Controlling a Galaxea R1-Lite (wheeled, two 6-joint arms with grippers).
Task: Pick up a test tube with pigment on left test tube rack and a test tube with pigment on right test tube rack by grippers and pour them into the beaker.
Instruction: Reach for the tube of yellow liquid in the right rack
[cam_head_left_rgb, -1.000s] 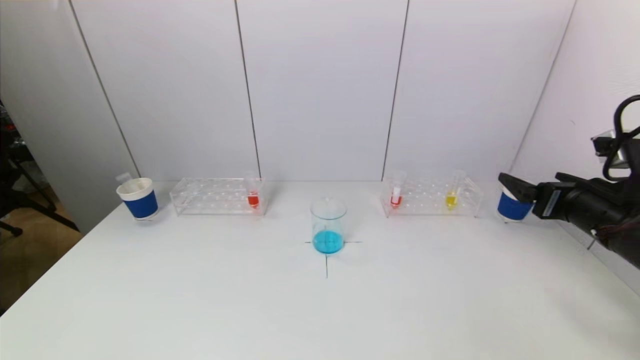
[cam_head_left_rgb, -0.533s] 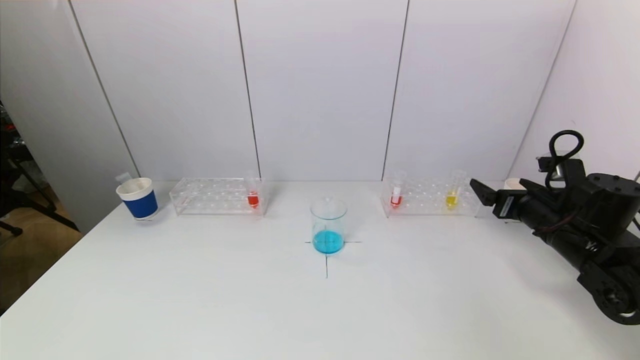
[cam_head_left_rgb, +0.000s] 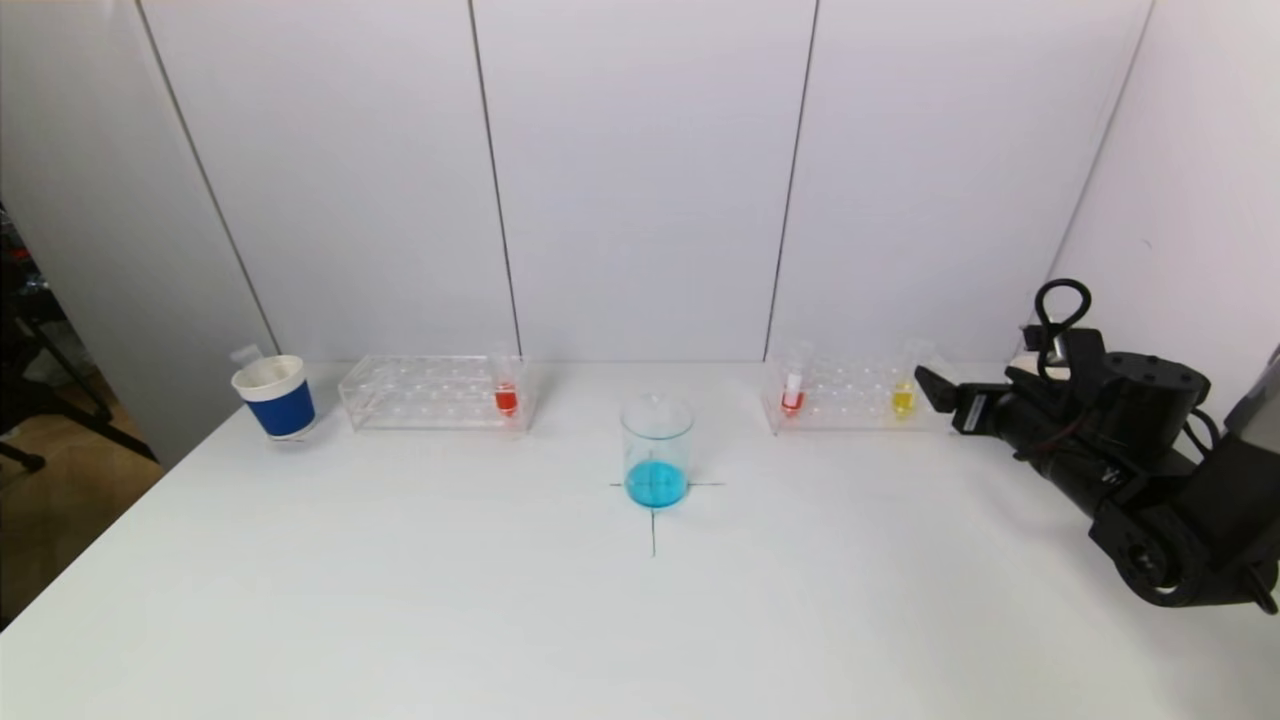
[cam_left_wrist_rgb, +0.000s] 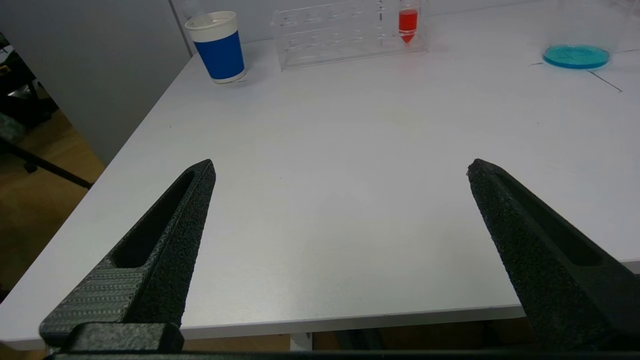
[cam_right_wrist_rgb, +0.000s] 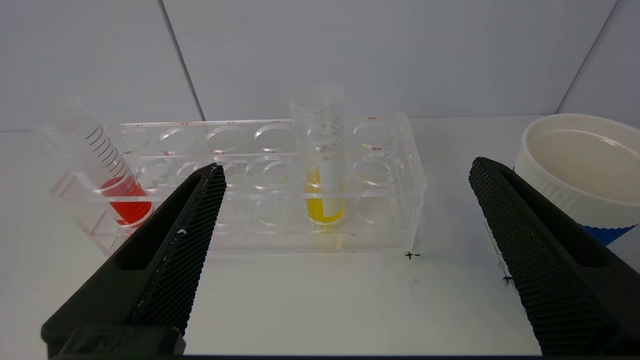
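A glass beaker (cam_head_left_rgb: 657, 450) with blue liquid stands mid-table on a cross mark. The left clear rack (cam_head_left_rgb: 435, 392) holds one tube with red pigment (cam_head_left_rgb: 506, 390), also in the left wrist view (cam_left_wrist_rgb: 408, 22). The right clear rack (cam_head_left_rgb: 860, 394) holds a tilted red tube (cam_head_left_rgb: 792, 388) and an upright yellow tube (cam_head_left_rgb: 903, 393). My right gripper (cam_head_left_rgb: 930, 390) is open and empty, just right of the rack's right end; its wrist view shows the yellow tube (cam_right_wrist_rgb: 322, 165) ahead between the fingers. My left gripper (cam_left_wrist_rgb: 340, 170) is open and empty over the table's near left edge, out of the head view.
A blue-and-white cup (cam_head_left_rgb: 276, 397) stands left of the left rack. A second such cup (cam_right_wrist_rgb: 580, 165) stands right of the right rack, hidden behind my right arm in the head view. Grey wall panels close off the back and right.
My right arm has swung left and lowered, from beside the right cup to the right end of the right rack. It now hides that cup in the head view. Nothing else moved.
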